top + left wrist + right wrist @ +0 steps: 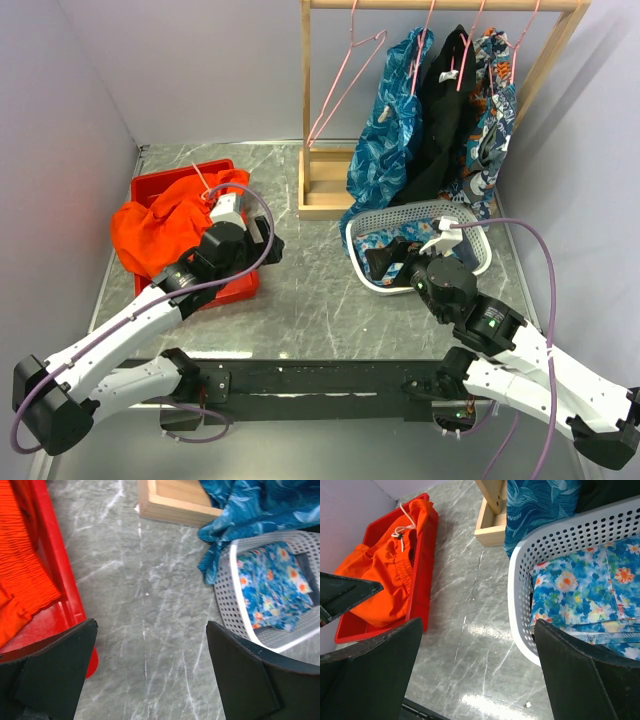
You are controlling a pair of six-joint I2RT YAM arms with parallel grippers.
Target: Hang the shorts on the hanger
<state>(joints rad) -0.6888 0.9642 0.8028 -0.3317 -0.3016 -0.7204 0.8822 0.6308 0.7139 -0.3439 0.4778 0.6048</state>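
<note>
Left arm reaches diagonally from its base at the near-left up to the red plastic bin (180, 172), wrist over the bin's right side. Left gripper (151, 625) has both black fingers spread wide with nothing between them; it looks down on bare grey marble-pattern table (310, 290) between the bin and the white perforated plastic basket (420, 207). Right arm comes in from the near-right, folded at the elbow, wrist over the basket's near rim. Right gripper (477, 624) is also spread wide and holds nothing, with the table and the basket's left wall below it. The bright orange-red fabric shorts (160, 230) lie bunched in the red bin, spilling over its left edge, cream drawstring cord (402, 522) at the far end; neither gripper touches them. The thin pink wire hanger (345, 85) hangs bare from the top rail of the pale wooden rack (305, 80) at the back, left of the other hangers, well apart from the shorts. Blue patterned garments (385, 140) and a black garment (440, 110) hang on the same rail, to its right. Folded blue floral fabric (570, 595) lies in the basket.
</note>
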